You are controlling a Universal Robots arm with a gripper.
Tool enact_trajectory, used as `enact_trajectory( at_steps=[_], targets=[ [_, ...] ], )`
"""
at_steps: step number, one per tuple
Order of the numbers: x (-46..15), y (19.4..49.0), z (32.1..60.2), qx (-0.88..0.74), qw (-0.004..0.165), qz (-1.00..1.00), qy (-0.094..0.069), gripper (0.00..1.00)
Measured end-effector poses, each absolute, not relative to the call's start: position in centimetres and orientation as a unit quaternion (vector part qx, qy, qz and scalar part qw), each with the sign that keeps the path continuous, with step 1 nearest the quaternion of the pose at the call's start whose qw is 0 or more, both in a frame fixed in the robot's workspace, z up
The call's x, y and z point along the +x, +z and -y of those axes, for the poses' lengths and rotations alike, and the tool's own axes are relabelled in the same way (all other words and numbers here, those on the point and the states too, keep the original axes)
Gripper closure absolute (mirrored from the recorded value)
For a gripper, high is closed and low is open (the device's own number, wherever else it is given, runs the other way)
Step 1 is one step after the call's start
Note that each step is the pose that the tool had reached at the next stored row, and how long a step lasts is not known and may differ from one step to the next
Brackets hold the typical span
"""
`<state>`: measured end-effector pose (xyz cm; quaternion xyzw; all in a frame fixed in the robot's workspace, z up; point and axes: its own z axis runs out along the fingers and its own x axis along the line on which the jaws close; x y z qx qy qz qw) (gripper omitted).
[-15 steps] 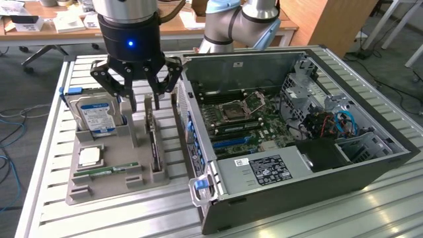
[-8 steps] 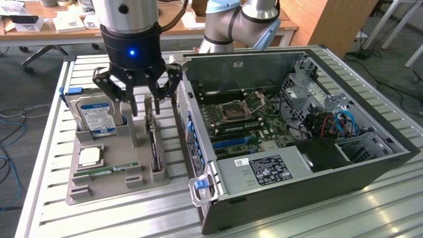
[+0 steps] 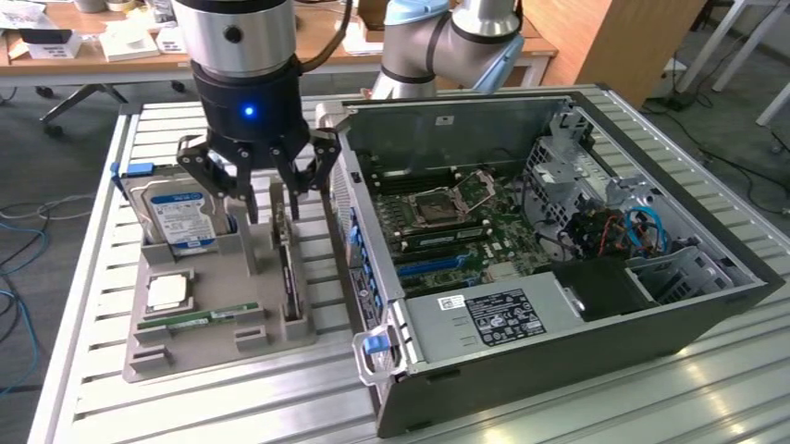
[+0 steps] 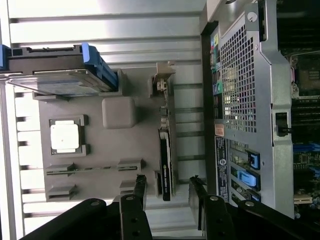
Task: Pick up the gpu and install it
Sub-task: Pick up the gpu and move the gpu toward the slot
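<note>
The gpu (image 3: pixel 288 273) is a thin dark card standing on edge in a slot of the grey holder tray (image 3: pixel 210 350), its silvery bracket at the far end. My gripper (image 3: pixel 274 192) hangs open just above that bracket end, a finger on either side of the card and touching nothing. In the wrist view the gpu (image 4: pixel 165 155) shows edge-on, with my gripper (image 4: pixel 168 189) straddling its line and both black fingertips (image 4: pixel 140 186) apart from it. The open computer case (image 3: pixel 556 240) lies at the exterior view's right, its motherboard (image 3: pixel 450 222) exposed.
In the tray stand a silver hard drive (image 3: pixel 177 217) with a blue-white label, a square processor (image 3: pixel 169 291) and a green memory stick (image 3: pixel 198 316). The case's rear panel (image 4: pixel 245 100) sits close beside the tray. All rests on a slatted metal table (image 3: pixel 185 407).
</note>
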<state>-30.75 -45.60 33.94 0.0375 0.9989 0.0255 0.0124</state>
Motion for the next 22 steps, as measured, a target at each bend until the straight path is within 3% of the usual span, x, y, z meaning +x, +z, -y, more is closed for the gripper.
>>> enact_trajectory(
  at_steps=[22],
  targets=[
    [-30.75,33.30,45.60,0.037,0.012,-0.999,0.026,0.53]
  ],
)
